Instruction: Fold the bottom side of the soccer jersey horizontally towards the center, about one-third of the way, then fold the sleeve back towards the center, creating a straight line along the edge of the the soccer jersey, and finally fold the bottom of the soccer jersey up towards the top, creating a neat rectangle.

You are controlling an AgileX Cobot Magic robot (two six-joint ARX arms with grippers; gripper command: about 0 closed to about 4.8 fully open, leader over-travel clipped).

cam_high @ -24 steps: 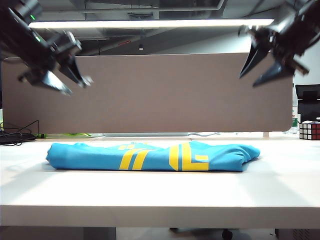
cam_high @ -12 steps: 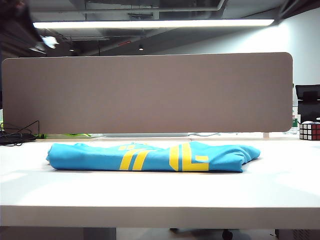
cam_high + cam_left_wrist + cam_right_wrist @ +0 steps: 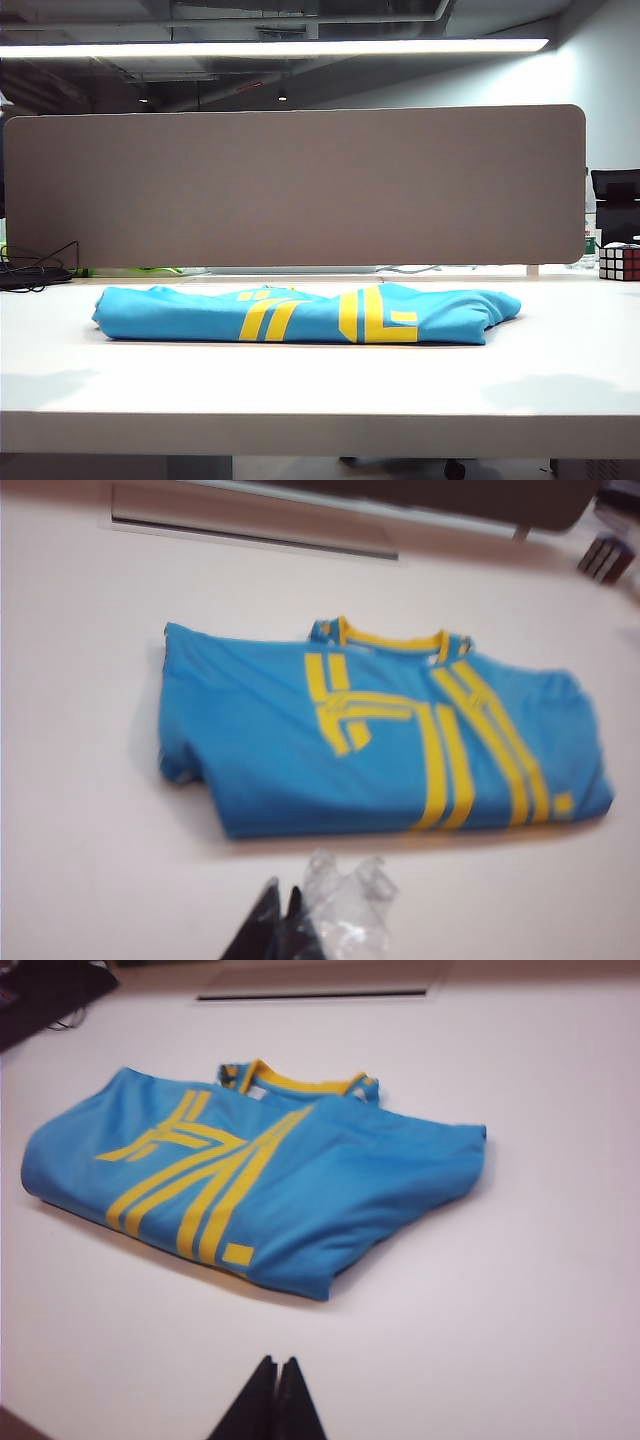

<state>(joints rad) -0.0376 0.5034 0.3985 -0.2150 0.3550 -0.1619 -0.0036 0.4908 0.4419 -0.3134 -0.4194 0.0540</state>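
Lying as a compact blue rectangle at the middle of the table (image 3: 320, 400) in the exterior view, the jersey (image 3: 300, 314) shows its yellow number on top, with one rounded bulk of cloth at its right end. Both arms, which a second ago hung in the upper left and upper right corners of that view, have gone from it; only soft shadows fall on the table's near edge. Each wrist camera looks down on the jersey from well apart: the left gripper (image 3: 285, 930) shows at the lower edge of its frame, dark tips pressed together with nothing between them, a blurred pale clear piece beside them. The right gripper (image 3: 272, 1405) likewise sits at the lower centre of its frame, tips together and empty, clear of the cloth. A cube (image 3: 619, 261) stands at the far right of the table, untouched. By my reading, the pull-back with closed, empty fingers means the folds are finished: collar (image 3: 295, 1082) at one long edge, outline roughly straight. Nothing seems left but to rest.
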